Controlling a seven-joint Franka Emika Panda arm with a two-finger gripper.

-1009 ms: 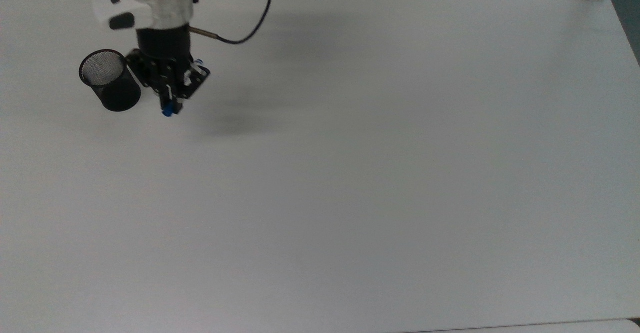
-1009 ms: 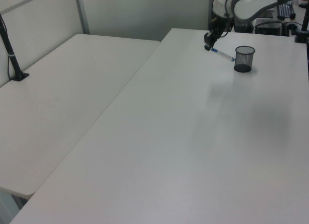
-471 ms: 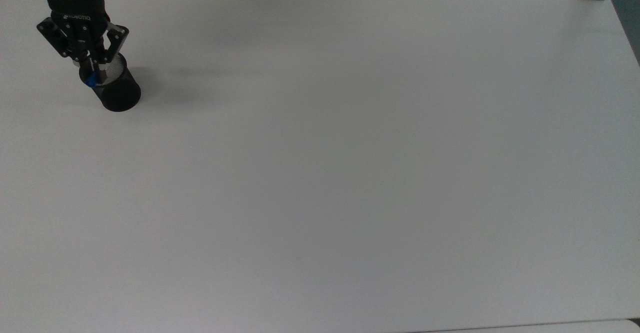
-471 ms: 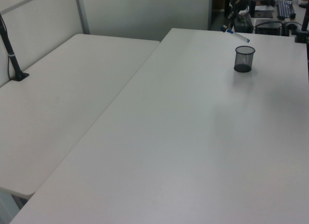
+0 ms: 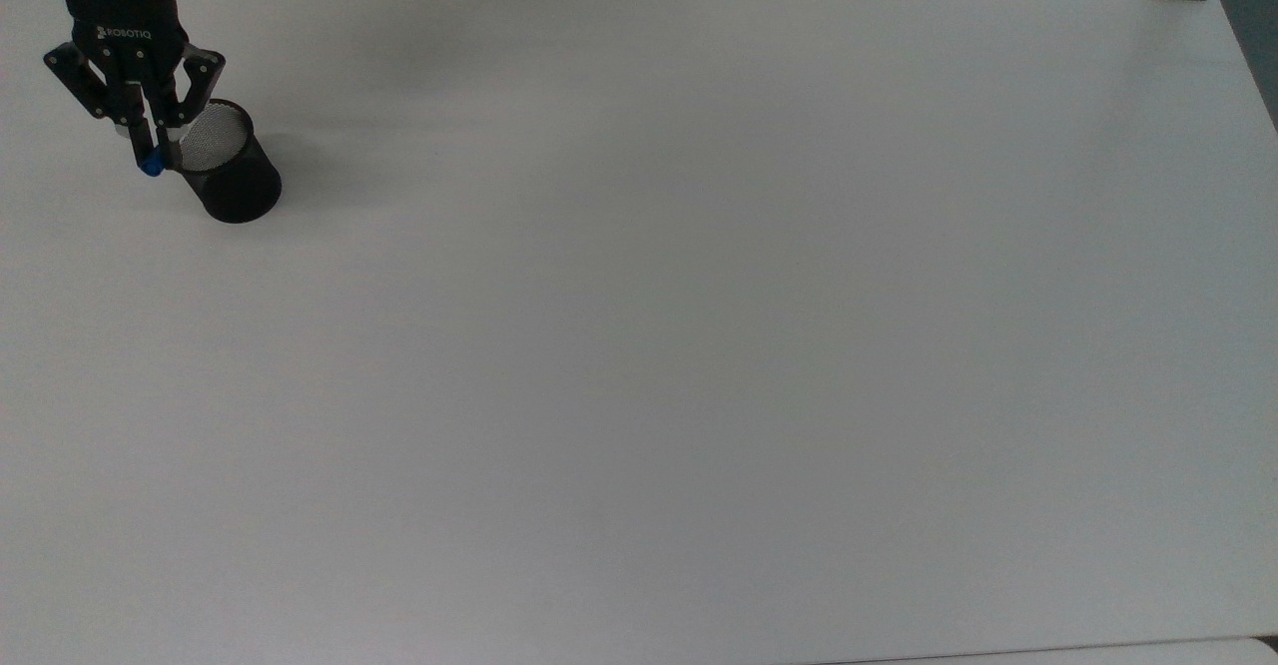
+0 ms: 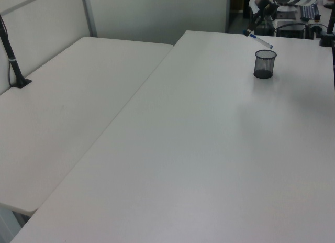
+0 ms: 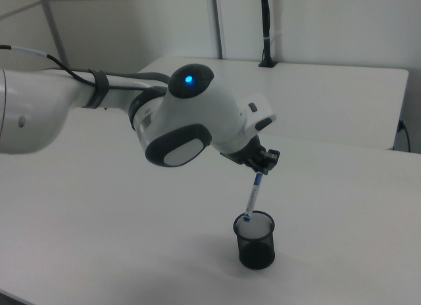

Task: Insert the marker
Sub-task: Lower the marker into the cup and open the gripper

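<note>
White table (image 5: 699,345) in the top view, bare but for a black mesh cup (image 5: 232,181) near its far-left corner; gripper (image 5: 155,151) clamped on the marker (image 5: 152,163), blue tip beside the rim.

Left view: marker (image 6: 260,41) slanted above the cup (image 6: 264,64), table edge close behind.

Right view: lower tip (image 7: 247,217) at the mouth (image 7: 255,221). Judged mid-insertion; next, straighten, lower, release.

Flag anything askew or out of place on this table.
Only the marker is askew: it hangs tilted from the end effector, its blue lower tip at the mesh cup rim rather than inside. The cup stands upright; nothing has spilled.
</note>
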